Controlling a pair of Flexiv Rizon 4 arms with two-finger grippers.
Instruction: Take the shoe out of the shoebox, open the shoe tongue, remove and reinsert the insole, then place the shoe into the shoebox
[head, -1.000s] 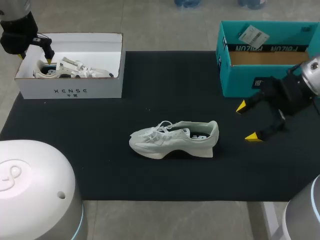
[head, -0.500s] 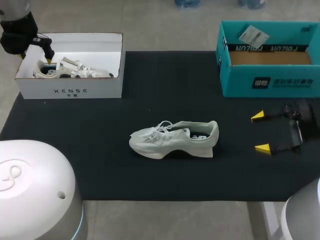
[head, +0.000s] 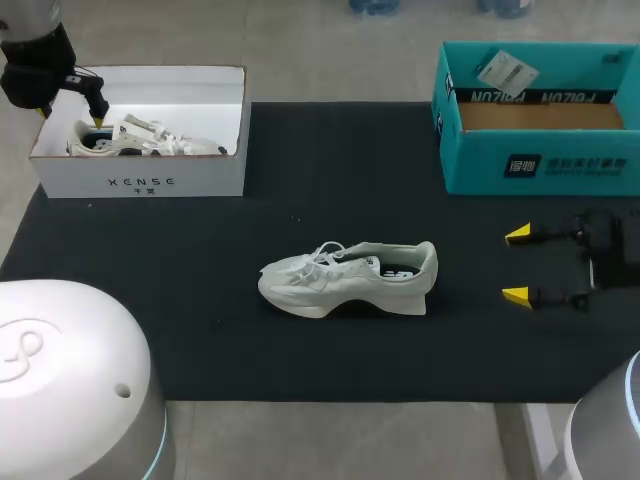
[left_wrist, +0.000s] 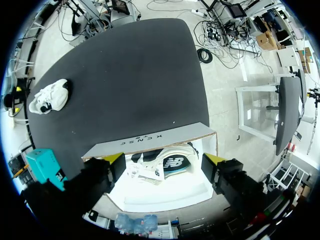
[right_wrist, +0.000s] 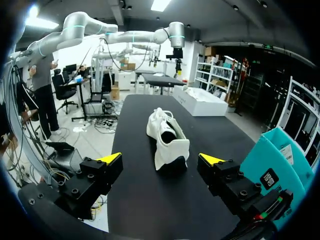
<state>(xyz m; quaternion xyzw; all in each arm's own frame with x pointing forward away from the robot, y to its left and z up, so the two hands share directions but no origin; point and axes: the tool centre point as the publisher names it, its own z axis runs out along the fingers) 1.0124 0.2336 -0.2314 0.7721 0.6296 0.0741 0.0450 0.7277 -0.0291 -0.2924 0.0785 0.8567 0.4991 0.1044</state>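
Likely step: tongue opening. Advance spread right hand (head: 517, 264) from 3 o'clock onto shoe (head: 348, 278) heel; pinch to steady. Left hand (left_wrist: 165, 159): spread too.

A pale white shoe (head: 345, 277) stands on its sole in the middle of the dark surface (head: 300, 160), with its toe toward the left, its heel toward the right, its laces loose and its dark inside showing. A white shoebox (head: 140, 183) sits open at the far left corner, well apart from that shoe, and a second shoe (head: 150, 140) of the same pale colour lies inside it. A teal shoebox (head: 540, 160) sits open at the far right corner, with brown card showing inside
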